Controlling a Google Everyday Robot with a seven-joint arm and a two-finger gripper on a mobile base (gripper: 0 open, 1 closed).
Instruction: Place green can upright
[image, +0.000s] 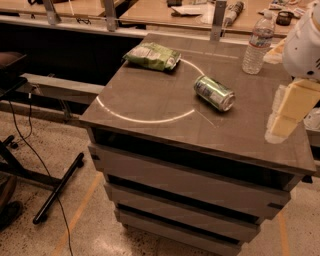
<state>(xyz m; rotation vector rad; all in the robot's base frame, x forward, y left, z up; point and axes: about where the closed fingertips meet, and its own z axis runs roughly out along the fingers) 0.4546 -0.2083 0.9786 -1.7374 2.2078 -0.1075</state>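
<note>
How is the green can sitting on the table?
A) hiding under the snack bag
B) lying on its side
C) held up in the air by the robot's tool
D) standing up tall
B: the green can lies on its side on the table, with one silver end facing the front right. The tool is over the table's right edge, apart from the can.

The gripper (283, 125) sits at the far right edge of the camera view. It is pale yellow and angled downward and to the left. It hangs directly beneath the white, rounded wrist housing (305, 42), which enters from the upper right corner. The rest of the arm lies outside the view.
</note>
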